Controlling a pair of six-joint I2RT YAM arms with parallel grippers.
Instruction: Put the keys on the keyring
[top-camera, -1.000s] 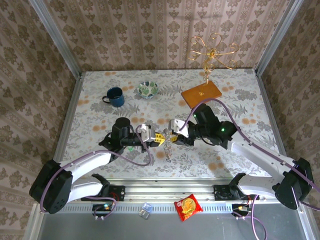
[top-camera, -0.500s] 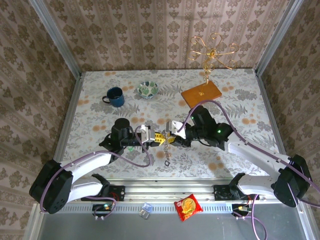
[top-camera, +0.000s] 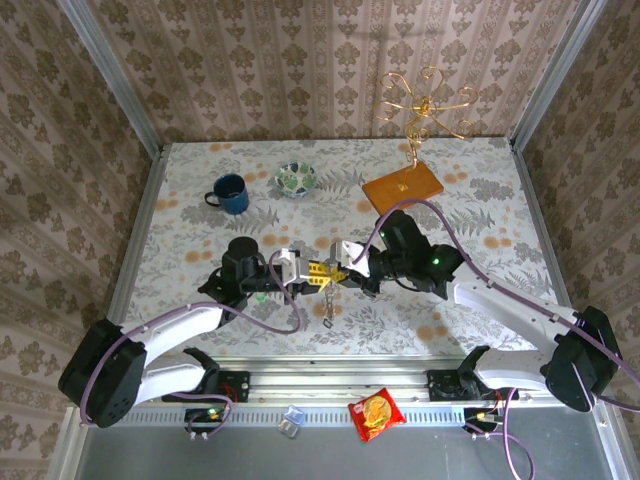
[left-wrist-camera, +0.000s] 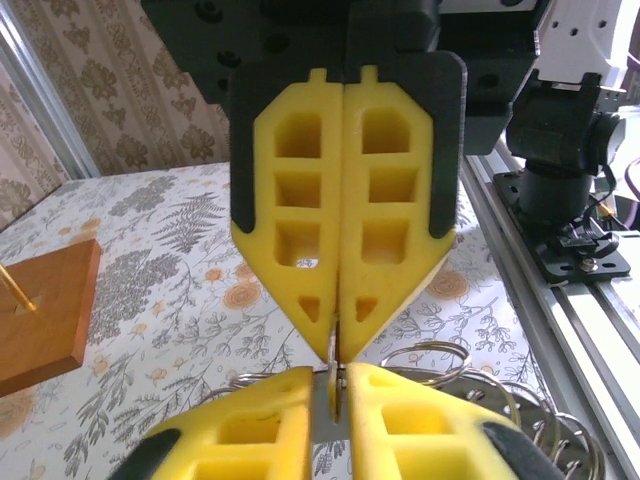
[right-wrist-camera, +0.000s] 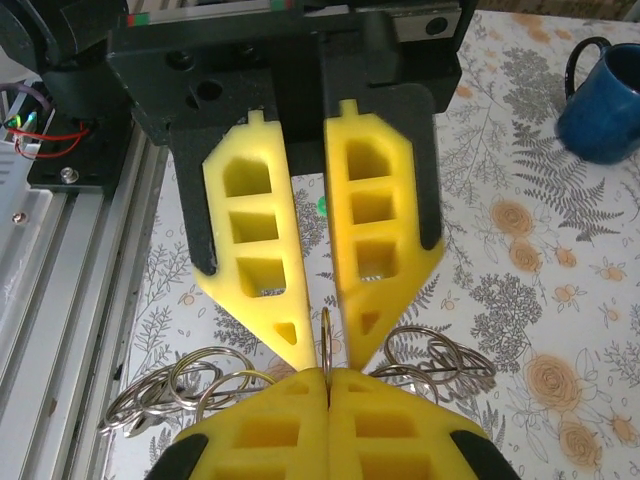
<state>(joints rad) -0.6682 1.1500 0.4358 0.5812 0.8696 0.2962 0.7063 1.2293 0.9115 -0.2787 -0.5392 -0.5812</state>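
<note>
Yellow-padded, the right gripper (right-wrist-camera: 328, 378) is pressed fully together and pinches one upright ring of the keyring (right-wrist-camera: 326, 328). The left gripper (right-wrist-camera: 330, 358) meets it tip to tip, its jaws a little apart around this same ring, not clamping it. Several linked rings hang below, too overlapped to count; whether a key is among them I cannot tell. Further back on the table (top-camera: 480, 200) stand one blue mug (top-camera: 231, 193), one bowl (top-camera: 296, 179) and one wooden stand (top-camera: 402, 187).

My right gripper (top-camera: 342, 272) has slid left until its tips meet my left gripper (top-camera: 322, 274), and its jaws have closed onto a thin ring (right-wrist-camera: 326, 340). My left gripper's jaws have parted slightly around that ring. The hanging bunch of rings (top-camera: 327, 302) has shifted left.
</note>
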